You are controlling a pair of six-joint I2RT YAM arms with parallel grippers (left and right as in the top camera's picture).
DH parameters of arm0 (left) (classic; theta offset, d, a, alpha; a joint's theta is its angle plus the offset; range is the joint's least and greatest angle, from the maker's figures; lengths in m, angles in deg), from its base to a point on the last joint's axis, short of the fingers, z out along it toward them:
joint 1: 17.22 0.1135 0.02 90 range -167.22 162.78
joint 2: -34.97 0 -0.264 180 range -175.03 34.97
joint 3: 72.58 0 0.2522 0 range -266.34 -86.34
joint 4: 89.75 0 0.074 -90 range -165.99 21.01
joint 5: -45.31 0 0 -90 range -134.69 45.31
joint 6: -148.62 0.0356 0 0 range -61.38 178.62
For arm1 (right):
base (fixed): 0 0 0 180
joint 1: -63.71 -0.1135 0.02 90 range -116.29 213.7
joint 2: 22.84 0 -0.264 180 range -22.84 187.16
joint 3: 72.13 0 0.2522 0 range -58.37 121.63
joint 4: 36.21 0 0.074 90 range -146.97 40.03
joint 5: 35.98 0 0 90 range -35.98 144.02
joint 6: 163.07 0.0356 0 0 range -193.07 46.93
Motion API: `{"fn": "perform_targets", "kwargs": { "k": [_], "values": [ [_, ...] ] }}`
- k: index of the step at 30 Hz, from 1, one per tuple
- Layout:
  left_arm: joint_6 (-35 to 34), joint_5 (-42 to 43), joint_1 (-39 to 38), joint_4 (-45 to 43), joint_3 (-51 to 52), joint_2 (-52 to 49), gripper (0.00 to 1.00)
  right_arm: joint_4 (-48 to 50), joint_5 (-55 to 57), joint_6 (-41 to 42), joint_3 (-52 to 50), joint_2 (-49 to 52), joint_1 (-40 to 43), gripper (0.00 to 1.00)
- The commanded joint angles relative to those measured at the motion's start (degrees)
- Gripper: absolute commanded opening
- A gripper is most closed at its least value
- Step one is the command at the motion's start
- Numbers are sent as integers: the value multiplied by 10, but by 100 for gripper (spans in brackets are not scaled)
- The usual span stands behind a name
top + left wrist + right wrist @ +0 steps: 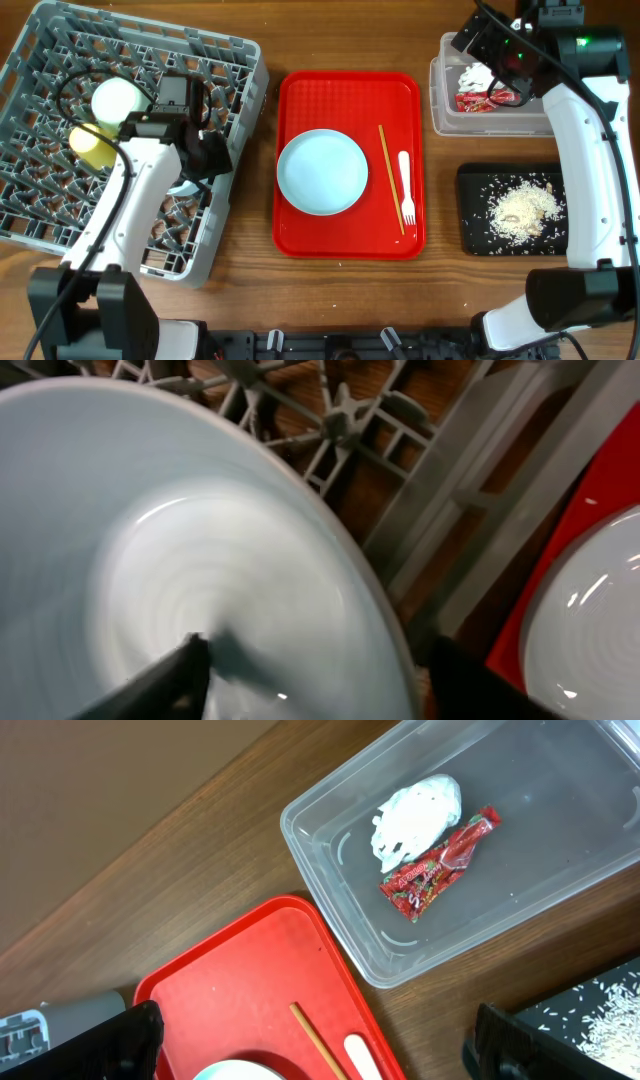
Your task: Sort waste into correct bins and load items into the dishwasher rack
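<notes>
The grey dishwasher rack (60, 50) holds a pale cup (118, 98) and a yellow cup (92, 145). My left gripper (205, 160) is over the rack's right side. In the left wrist view it (315, 670) is open, with the rim of the pale blue bowl (200, 540) between its fingers. The pale blue plate (322, 172), chopstick (390, 178) and white fork (406, 190) lie on the red tray (300, 90). My right gripper (484, 42) (320, 1035) is open and empty above the clear tub (330, 820), which holds the napkin (420, 810) and the red wrapper (437, 865).
The black tray (475, 235) at the right front holds a pile of rice scraps (520, 208). It also shows in the right wrist view (600, 1010). The rack's grid (420, 450) and the plate (590, 620) show beside the bowl in the left wrist view.
</notes>
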Motion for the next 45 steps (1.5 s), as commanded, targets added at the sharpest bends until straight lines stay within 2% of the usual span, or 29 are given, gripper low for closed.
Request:
{"fn": "perform_targets", "kwargs": {
  "k": [1, 2, 3, 7, 10, 13, 16, 18, 23, 26, 29, 38, 42, 45],
  "values": [
    [-1, -52, -2, -2, 3, -35, 56, 2, 10, 3, -4, 8, 0, 100],
    [-1, -52, -2, -6, 3, -41, 54, 2, 10, 3, -4, 8, 0, 100],
    [-2, -52, -2, -9, 3, -48, 45, 2, 10, 3, -4, 8, 0, 100],
    [-2, -72, -2, -17, 3, -52, 27, 2, 10, 3, -5, 8, 0, 100],
    [-16, -81, -1, -26, 3, -52, 4, 2, 10, 3, -4, 8, 0, 100],
    [-31, -72, -1, -41, 3, -52, 4, 2, 10, 3, -4, 8, 0, 100],
    [-33, -15, -1, -61, 3, -45, 4, 2, 10, 3, -4, 8, 0, 100],
    [-58, 15, -1, -82, 3, -35, 4, 2, 10, 3, -4, 8, 0, 100],
    [-98, 165, 32, -159, 3, -11, 4, 2, 10, 3, -4, 8, 0, 100],
    [-133, 269, 80, -204, 3, -11, 4, 2, 10, 3, -4, 8, 0, 100],
    [-133, 379, 136, -239, 3, -11, 4, 2, 10, 3, -4, 8, 0, 100],
    [-133, 654, 351, -254, 4, -11, 4, 2, 10, 3, -4, 8, 0, 100],
    [-116, 712, 415, -243, 13, -11, 4, 2, 10, 3, -4, 8, 0, 100],
    [-116, 764, 440, -260, 59, -12, 4, 2, 10, 3, -4, 8, 0, 100]
  ]
}}
